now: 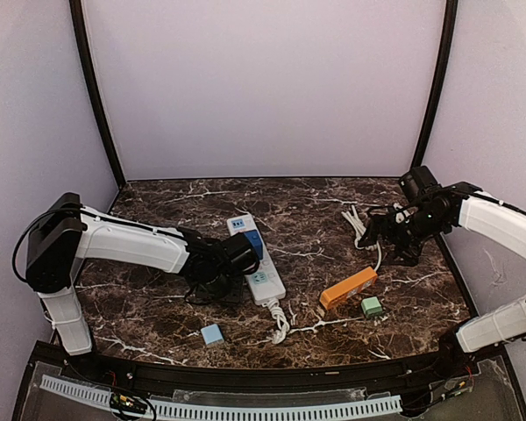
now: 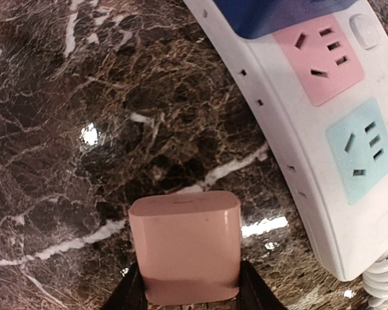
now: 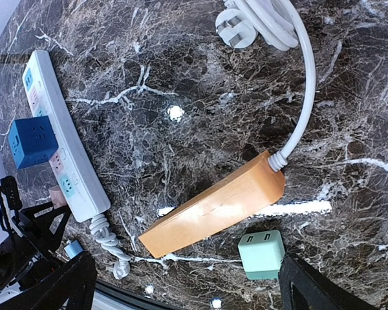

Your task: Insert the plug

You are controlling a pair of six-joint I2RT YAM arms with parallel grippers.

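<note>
A pink plug (image 2: 184,248) stands between my left gripper's (image 2: 187,290) fingers, which press on both its sides just above the marble. To its right lies the white power strip (image 2: 297,161), with a free pink socket (image 2: 318,58) and a teal socket (image 2: 365,148). A blue plug (image 2: 278,13) sits in the strip beyond them. From above, my left gripper (image 1: 217,274) is low at the strip's (image 1: 259,263) left side. My right gripper (image 1: 394,237) hangs open on the right, high over the table.
An orange power strip (image 3: 213,210) with a white cable (image 1: 358,221) lies right of centre. A green plug (image 3: 261,255) sits beside it, near my right gripper's finger (image 3: 310,290). A light blue plug (image 1: 212,334) lies near the front edge. The white strip's coiled cord (image 1: 279,320) trails forward.
</note>
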